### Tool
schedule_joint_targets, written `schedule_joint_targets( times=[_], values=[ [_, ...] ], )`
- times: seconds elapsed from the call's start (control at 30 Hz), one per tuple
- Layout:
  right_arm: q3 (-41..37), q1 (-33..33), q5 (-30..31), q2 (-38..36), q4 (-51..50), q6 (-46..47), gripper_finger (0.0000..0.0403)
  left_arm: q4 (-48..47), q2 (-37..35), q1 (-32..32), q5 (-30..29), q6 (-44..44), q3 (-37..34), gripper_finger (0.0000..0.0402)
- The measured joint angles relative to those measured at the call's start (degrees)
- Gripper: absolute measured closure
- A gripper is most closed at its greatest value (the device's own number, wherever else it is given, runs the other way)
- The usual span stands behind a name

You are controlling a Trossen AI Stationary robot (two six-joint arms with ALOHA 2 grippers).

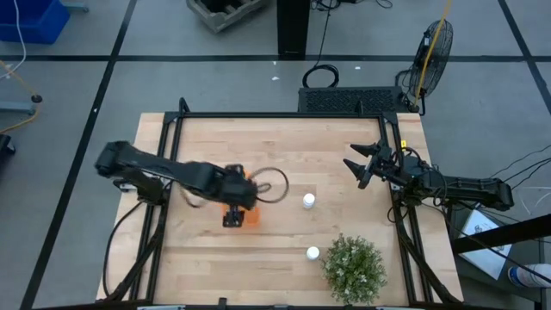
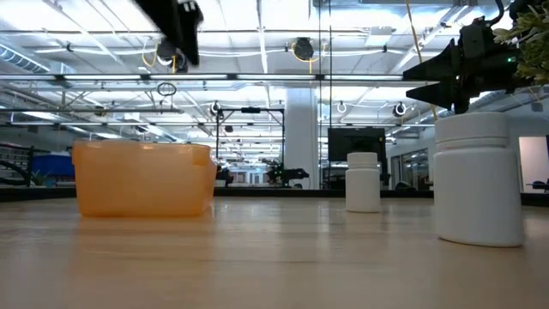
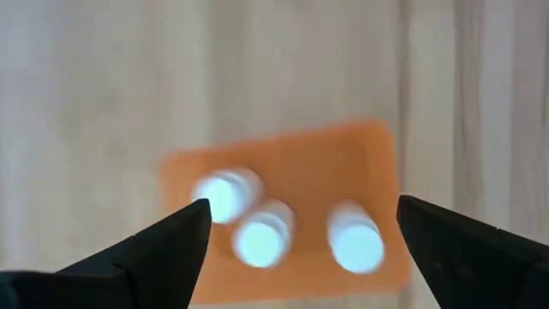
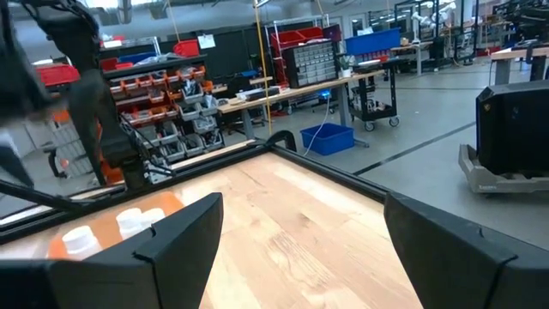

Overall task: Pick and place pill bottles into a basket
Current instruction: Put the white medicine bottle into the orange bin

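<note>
While the left arm is stretched across the table from its left edge, the left gripper (image 1: 234, 209) is held directly above the orange basket (image 1: 250, 215), its fingers (image 3: 163, 249) spread wide with nothing between them. Three pill bottles (image 3: 225, 194) are seen standing inside the basket in the left wrist view. Two more bottles are left on the bare wood: one (image 1: 308, 201) near the table's middle, another (image 1: 312, 253) just beside the green plant (image 1: 354, 268). The right gripper (image 1: 362, 164) is held above the table's right side, fingers spread and empty.
</note>
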Motion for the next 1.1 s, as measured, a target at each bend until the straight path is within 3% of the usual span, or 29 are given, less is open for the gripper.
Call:
schedule_joint_targets(
  times=[0.2, 0.3, 0.47, 0.67, 1.1],
  values=[
    [0.0, 0.0, 0.0, 0.0, 0.11, 0.0, 0.009, 14.56, -15.19, -5.22, -17.67, -1.01, -7.17, 0.0034],
    [0.0, 0.0, -0.04, 0.0, 0.11, 0.01, 0.009, 24.04, -23.75, -7.8, -24.06, 0.28, -16.16, 0.0031],
    [0.0, 0.0, -0.3, 0.0, 0.46, 0.01, 0.009, 37.63, -36.8, -9.86, -29.89, -0.46, -33.55, 0.0026],
    [0.0, 0.04, -4.07, 0.0, 1.03, -0.04, 0.009, 52.51, -46.55, -9.84, -31.68, -2.94, -48.38, 0.0026],
    [0.0, 0.04, -5.14, -0.01, 1.22, -0.27, 0.009, 58.51, -49.13, -9.79, -31.91, -3.31, -58.16, 0.0035]
  ],
)
